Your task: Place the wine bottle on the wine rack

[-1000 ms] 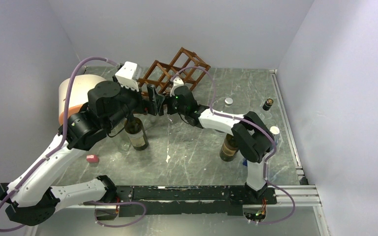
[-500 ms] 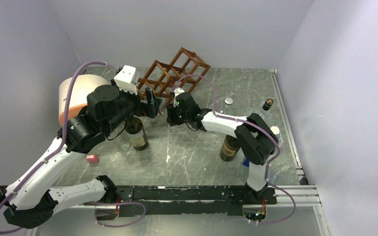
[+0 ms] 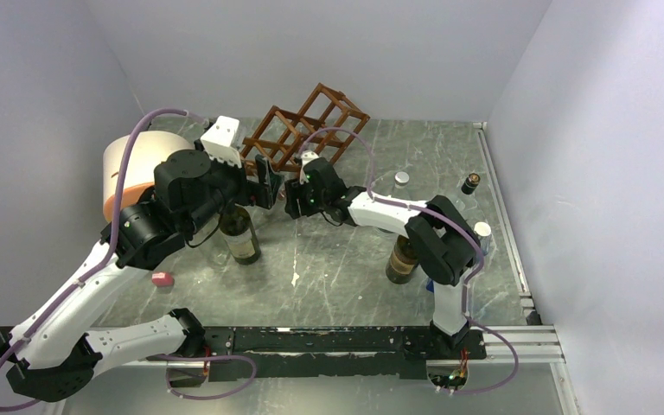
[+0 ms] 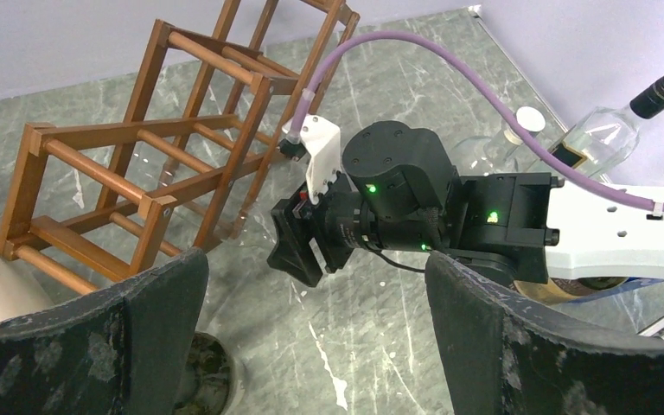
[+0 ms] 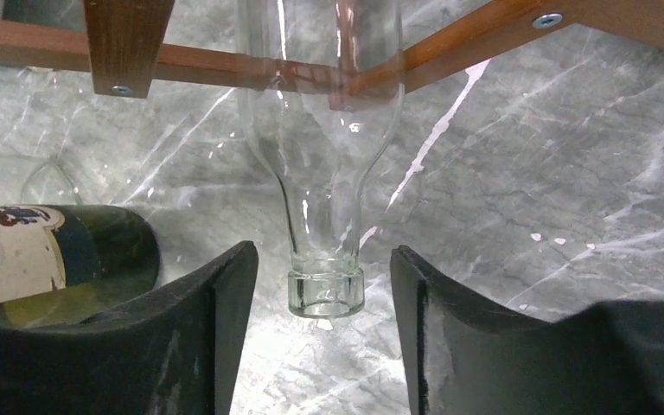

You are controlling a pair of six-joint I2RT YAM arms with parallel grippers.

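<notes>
Flanking clear bottle (image 5: 324, 173), right fingers (image 5: 212, 346) apart.

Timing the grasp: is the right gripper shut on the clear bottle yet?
Open. Right gripper fingers stand apart, with gaps either side of the clear bottle neck.

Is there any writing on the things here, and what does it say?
"NEG": large letters, cut off by the picture's edge, on the cream label of the dark green bottle.
Small print above those letters: too blurred to read.
Dark label on the clear black-capped bottle: too small to read.
</notes>
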